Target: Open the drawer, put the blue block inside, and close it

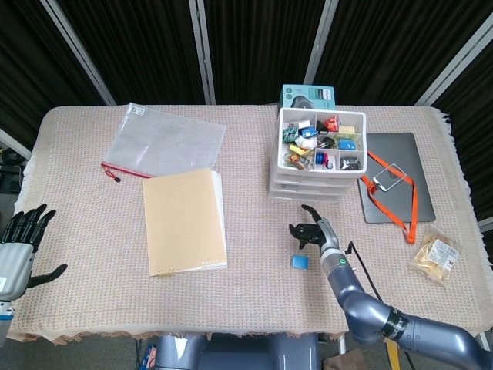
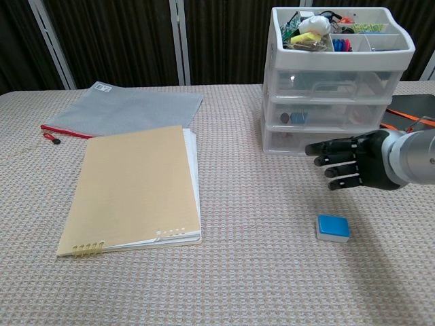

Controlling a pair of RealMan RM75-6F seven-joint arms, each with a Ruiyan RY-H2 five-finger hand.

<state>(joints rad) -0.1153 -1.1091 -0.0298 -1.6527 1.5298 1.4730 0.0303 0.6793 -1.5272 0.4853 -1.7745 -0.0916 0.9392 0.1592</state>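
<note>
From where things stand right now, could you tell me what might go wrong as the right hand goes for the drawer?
The right hand hovers open just above the blue block, so a low sweep could knock it away. The drawer unit looks light and carries a loose-filled top tray; pulling a drawer might drag or tip it. The left hand is too far away to brace it.
</note>
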